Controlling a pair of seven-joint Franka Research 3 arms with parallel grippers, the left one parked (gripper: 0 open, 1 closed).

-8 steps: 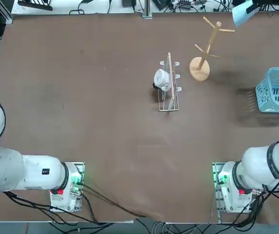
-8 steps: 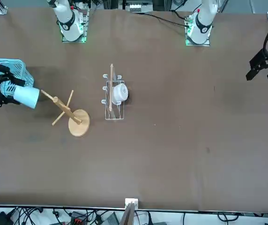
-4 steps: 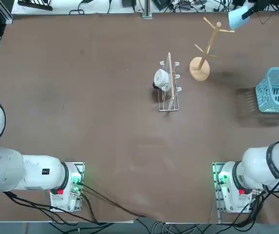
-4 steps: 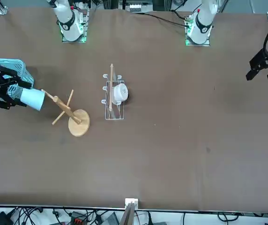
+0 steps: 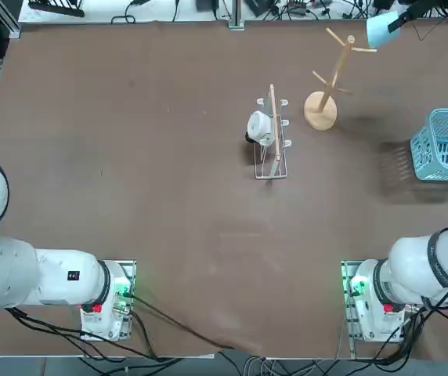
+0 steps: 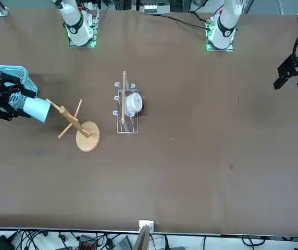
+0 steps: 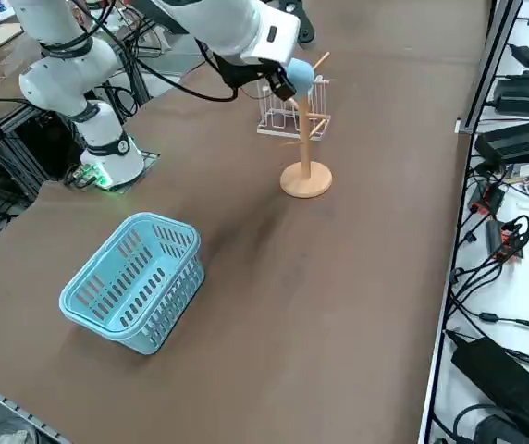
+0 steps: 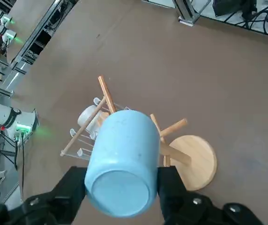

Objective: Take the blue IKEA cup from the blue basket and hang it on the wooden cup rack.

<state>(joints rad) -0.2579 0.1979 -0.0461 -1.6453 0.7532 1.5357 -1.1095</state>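
My right gripper [image 6: 14, 100] is shut on the pale blue IKEA cup [image 6: 36, 109], which it holds on its side in the air. The cup [image 5: 381, 30] sits right at the tip of an upper peg of the wooden cup rack [image 5: 331, 77]; I cannot tell whether they touch. In the right wrist view the cup [image 8: 122, 161] fills the gap between the fingers [image 8: 73, 187], its bottom facing the camera, with the rack's round base [image 8: 197, 161] beyond it. The teal-blue basket [image 7: 135, 277] stands behind the gripper, apart from the rack [image 7: 306, 176].
A low white wire rack [image 5: 271, 149] with a wooden bar holds a white mug [image 5: 258, 125] just left of the wooden rack in the top view. The table's far edge and cables [image 5: 287, 9] run well away from the gripper.
The gripper carried the cup a short way from the basket toward the rack's upper peg, then almost stopped. Rack, basket and mug did not move.
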